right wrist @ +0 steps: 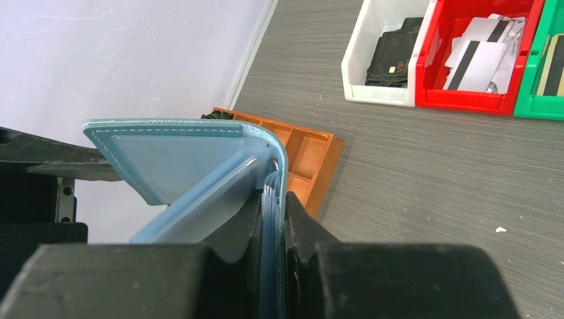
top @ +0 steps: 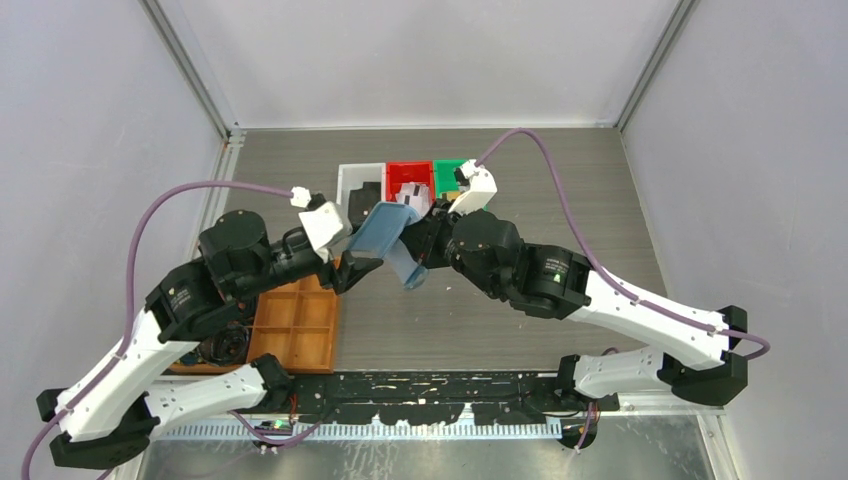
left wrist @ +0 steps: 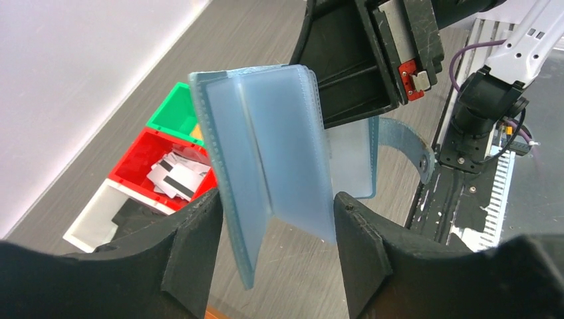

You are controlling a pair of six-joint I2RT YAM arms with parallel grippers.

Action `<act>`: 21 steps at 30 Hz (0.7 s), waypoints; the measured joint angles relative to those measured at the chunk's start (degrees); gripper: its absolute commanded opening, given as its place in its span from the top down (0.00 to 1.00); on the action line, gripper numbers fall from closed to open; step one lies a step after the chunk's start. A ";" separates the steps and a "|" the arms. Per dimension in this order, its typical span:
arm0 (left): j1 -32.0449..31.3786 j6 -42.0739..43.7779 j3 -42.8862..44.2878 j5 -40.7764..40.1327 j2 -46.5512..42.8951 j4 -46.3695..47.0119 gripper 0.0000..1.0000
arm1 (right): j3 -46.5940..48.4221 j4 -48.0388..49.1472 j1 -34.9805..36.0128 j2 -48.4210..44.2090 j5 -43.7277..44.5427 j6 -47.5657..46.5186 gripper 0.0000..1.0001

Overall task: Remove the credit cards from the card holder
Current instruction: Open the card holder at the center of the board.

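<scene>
The card holder (right wrist: 179,156) is held up off the counter (right wrist: 432,193), open like a book. My right fingers (right wrist: 302,232) pinch it at the spine end, pressed onto the cover and the bunched inner leaves, and the cover fans out past their tips. My left fingers (left wrist: 193,246) are spread, one on each side of the holder's loose leaves, which sit in the gap between them; I cannot tell whether either tip touches a leaf. The holder's strap (left wrist: 406,143) curls out beside my right fingers. On the counter below the holder, on my left fingers' side, lies an orange-brown tray (right wrist: 312,159). Well beyond both pairs of fingers, three bins stand side by side with credit cards (right wrist: 475,56) in them. The red bin (right wrist: 465,100) has white cards with dark stripes, the white bin (right wrist: 372,93) has black ones, and the green bin (right wrist: 539,109) has tan ones.
</scene>
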 measured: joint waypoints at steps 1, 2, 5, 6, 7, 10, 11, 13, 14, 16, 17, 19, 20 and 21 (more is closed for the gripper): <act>0.00 0.24 0.00 -0.09 -0.37 0.09 0.38 | -0.35 0.20 0.00 -0.31 -0.02 0.00 0.99; 0.00 0.42 0.00 -0.11 -0.70 0.11 0.38 | -0.52 0.24 0.02 -0.57 -0.07 0.00 0.99; 0.00 0.46 0.00 -0.07 -1.25 0.13 0.38 | -0.81 0.66 0.09 -0.96 -0.28 0.00 0.99; 0.00 0.46 0.00 -0.04 -1.33 0.11 0.38 | -0.83 0.76 0.09 -0.96 -0.42 0.00 0.99; 0.00 0.44 0.00 0.07 -1.38 0.11 0.38 | -0.90 0.98 0.09 -0.98 -0.50 0.00 0.99; 0.00 0.37 0.00 0.72 -1.36 0.11 0.35 | -1.14 1.40 0.09 -0.98 -0.76 0.00 0.99; 0.00 0.31 0.00 1.14 -1.36 0.11 0.33 | -1.16 1.44 0.09 -0.98 -0.96 0.00 0.99; 0.00 -0.02 0.00 2.14 -1.36 0.11 0.32 | -1.16 1.75 0.09 -0.98 -1.42 0.00 0.99; 0.00 -0.26 0.00 2.75 -1.31 0.11 0.31 | -1.16 1.99 0.13 -0.98 -1.70 -0.02 0.99; 0.00 -1.16 0.00 4.00 -1.11 0.11 0.31 | -1.16 2.23 0.26 -0.98 -2.08 -0.09 0.99; 0.00 -1.38 0.00 4.37 -1.01 0.11 0.32 | -1.16 2.27 0.33 -0.98 -2.16 -0.22 0.99; 0.00 -1.62 0.00 4.83 -0.81 0.09 0.35 | -1.16 2.36 0.42 -0.98 -2.21 -0.37 0.99; 0.00 -1.60 0.00 4.76 -0.70 0.07 0.34 | -1.16 2.40 0.46 -0.98 -2.25 -0.42 0.99; 0.00 -1.44 -0.04 4.52 -0.59 0.11 0.31 | -1.16 2.40 0.48 -0.98 -2.25 -0.44 0.99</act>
